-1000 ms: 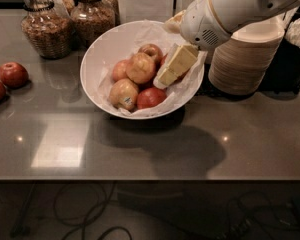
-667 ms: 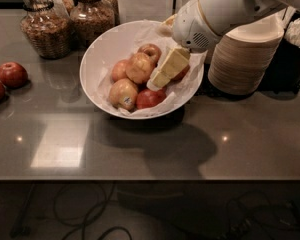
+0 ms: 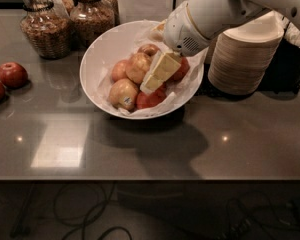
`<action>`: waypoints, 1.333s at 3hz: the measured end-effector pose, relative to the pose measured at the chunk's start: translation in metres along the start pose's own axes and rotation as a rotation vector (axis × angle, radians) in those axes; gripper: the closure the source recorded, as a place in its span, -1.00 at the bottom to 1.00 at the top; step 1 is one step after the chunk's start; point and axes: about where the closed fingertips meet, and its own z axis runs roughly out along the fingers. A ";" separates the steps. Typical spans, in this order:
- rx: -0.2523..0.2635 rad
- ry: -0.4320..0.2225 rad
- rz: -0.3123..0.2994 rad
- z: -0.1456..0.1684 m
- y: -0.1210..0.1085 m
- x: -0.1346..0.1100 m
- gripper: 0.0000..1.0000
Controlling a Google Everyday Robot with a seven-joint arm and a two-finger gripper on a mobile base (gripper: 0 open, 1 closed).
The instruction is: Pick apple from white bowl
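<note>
**End effector slides deeper into the bowl, over the apple pile**

Over the last 1 second the end effector has shifted left and a little lower, from the right side of the white bowl toward the middle of the pile. Its cream tip now lies on the fruit, between a yellow-red apple on its left and a red apple on its right, with another red one just below it. The apples themselves look unmoved; none has lifted. The end effector is spread, not closed on anything.

The bowl stays where it was on the tabletop, paper liner crumpled under the fruit, with a stack of beige bowls just beside it on the right and jars behind it. 2 loose apples sit well apart at the left edge.

My reading: this is the final reach, choosing 1 apple near the centre. The grasp and lift are not yet done, and crowded neighbours may get nudged.
</note>
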 end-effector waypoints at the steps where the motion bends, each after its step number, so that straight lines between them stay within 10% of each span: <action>1: -0.014 0.004 -0.012 0.009 0.000 -0.004 -0.70; 4: -0.055 0.006 -0.007 0.033 -0.003 0.004 -0.68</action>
